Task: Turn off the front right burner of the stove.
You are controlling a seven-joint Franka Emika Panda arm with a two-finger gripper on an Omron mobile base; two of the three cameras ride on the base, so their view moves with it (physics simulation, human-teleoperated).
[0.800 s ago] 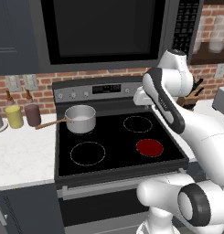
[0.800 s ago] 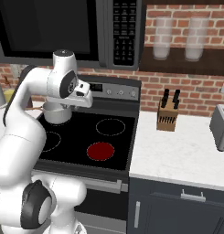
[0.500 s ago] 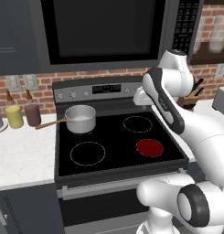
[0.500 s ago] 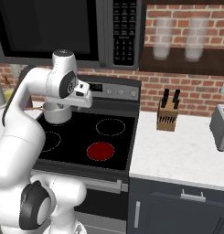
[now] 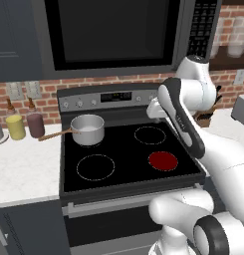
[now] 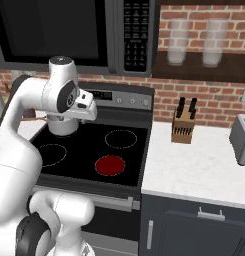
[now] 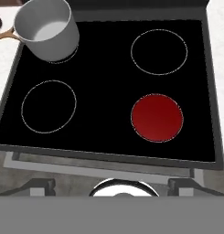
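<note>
steel saucepan (image 5: 88,129) empty, on stove (image 5: 124,169) back-left ring

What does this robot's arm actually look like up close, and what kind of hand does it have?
The arm is a chain of rounded, glossy white segments with dark grey bands and discs at the joints, like smooth plastic shells. No loose cables show. It rises from a bulky white base with a dark ring. Its gripper is a small white block with two short dark fingertips.

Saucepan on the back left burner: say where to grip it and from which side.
Probably the wooden handle, from above, jaws across it. It is slim and juts left past the stove edge, while the saucepan body is wide and round.
</note>
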